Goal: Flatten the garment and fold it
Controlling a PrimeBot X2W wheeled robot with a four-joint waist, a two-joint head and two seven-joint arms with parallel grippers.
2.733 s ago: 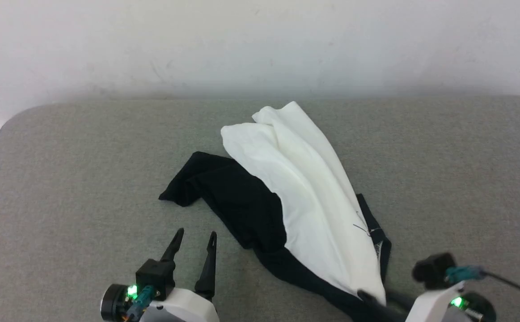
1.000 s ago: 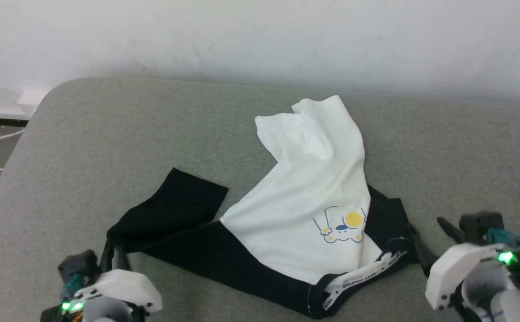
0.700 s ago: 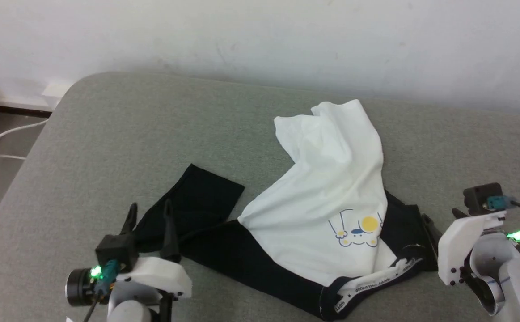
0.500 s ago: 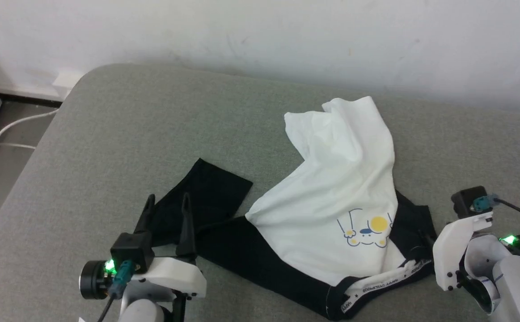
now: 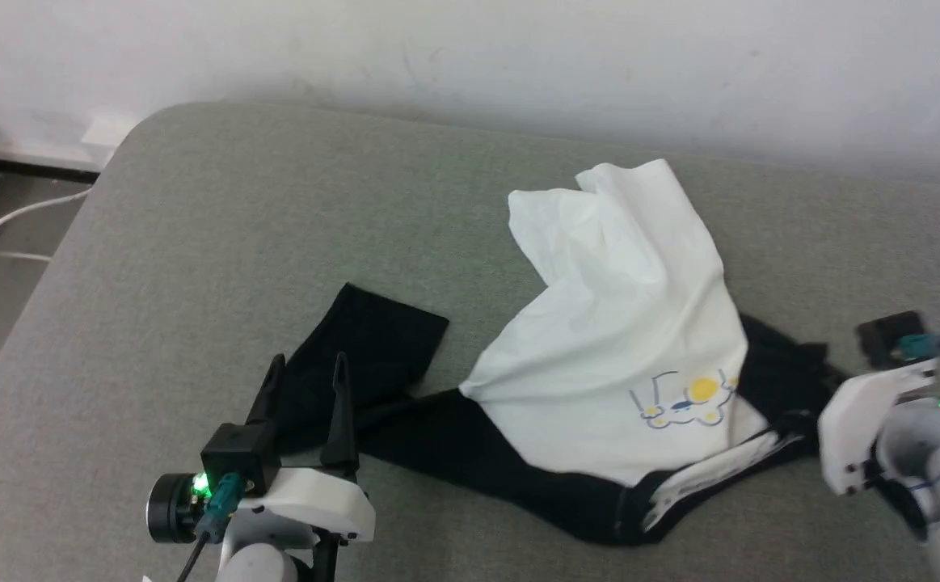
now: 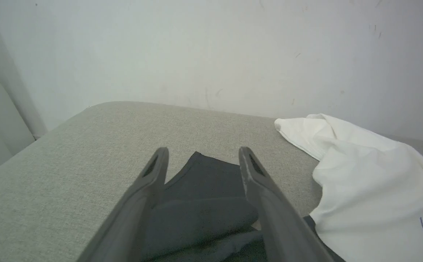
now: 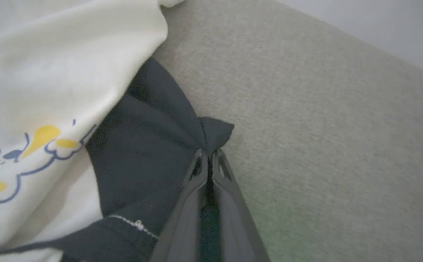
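The garment (image 5: 623,323) lies crumpled on the grey cushion, its white body uppermost and the cartoon print (image 5: 692,398) facing up. One black sleeve (image 5: 373,343) stretches to the left. My left gripper (image 5: 308,365) hovers open at that sleeve's near end. In the left wrist view the sleeve (image 6: 204,189) lies between and below the spread fingers of that gripper (image 6: 204,151). My right gripper (image 7: 207,153) is shut on a bunched corner of the black fabric (image 7: 149,142) at the garment's right side. In the head view the white right wrist housing (image 5: 874,420) covers those fingers.
The grey padded surface (image 5: 195,226) runs back to a white wall (image 5: 470,48). Its rounded left edge drops to a floor with a white cable (image 5: 17,218). Bare cushion (image 7: 324,127) lies to the right of the pinched fabric.
My left gripper let go of the black sleeve and stands open over it. My right gripper closed on the black fabric and drew it rightward. The head camera has shifted.
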